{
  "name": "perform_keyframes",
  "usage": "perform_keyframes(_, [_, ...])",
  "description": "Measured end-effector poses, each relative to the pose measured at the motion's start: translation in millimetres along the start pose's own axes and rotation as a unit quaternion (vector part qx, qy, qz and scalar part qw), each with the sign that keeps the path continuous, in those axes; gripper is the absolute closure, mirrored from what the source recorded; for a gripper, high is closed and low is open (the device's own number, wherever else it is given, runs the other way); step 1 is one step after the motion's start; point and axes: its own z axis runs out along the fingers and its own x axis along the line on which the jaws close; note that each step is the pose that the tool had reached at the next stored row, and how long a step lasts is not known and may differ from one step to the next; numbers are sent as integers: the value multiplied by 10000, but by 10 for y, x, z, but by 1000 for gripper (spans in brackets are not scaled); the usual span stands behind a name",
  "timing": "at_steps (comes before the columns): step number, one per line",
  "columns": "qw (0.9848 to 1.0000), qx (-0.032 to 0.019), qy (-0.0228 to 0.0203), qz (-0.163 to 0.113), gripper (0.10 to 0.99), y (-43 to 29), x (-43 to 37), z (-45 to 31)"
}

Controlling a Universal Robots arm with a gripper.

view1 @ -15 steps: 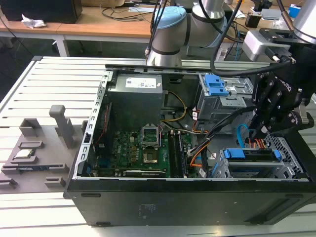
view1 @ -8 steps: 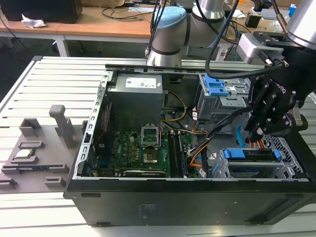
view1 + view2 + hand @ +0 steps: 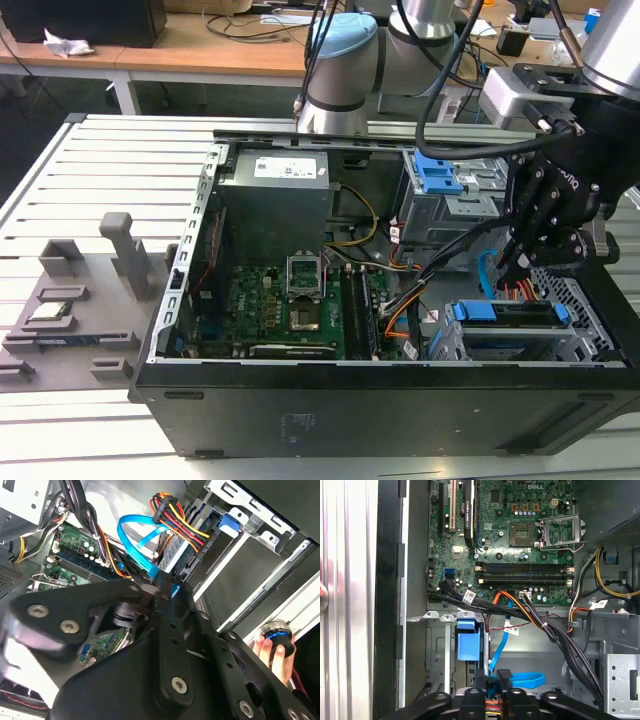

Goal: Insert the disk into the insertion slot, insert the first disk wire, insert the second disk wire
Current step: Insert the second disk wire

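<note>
The disk (image 3: 505, 314), grey in its blue caddy, lies inside the insertion slot (image 3: 592, 312), the silver perforated cage at the exterior view's right. In the second wrist view the first disk wire (image 3: 179, 524), an orange, red and black bundle, runs with its black plug to the disk's (image 3: 175, 552) back edge. My gripper (image 3: 515, 265) hangs just above that end of the disk. Its fingers are shut on the plug end of the second disk wire (image 3: 134, 534), the blue looped cable; in both wrist views the gripper (image 3: 163, 587) (image 3: 491, 685) has blue showing between its fingers.
The open case holds the motherboard (image 3: 290, 300), the power supply (image 3: 275, 195) and the upper bay with a blue latch (image 3: 437, 175). Black cable bundles (image 3: 560, 640) cross beside the cage. A person's hand (image 3: 272, 650) holds a round button at the case edge. Grey fixtures (image 3: 70, 310) stand on the table.
</note>
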Motion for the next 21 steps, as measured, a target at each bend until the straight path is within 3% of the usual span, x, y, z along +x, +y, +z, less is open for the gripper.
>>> perform_keyframes(1, [10000, 0, 0, 0, 922, 0, 0, 0])
perform_keyframes(10, [10000, 0, 2, 0, 922, 0, 10, 1])
perform_keyframes(17, [10000, 0, 2, 0, 922, -4, 127, 16])
perform_keyframes(21, [10000, 0, 3, -1, 922, -25, 143, 61])
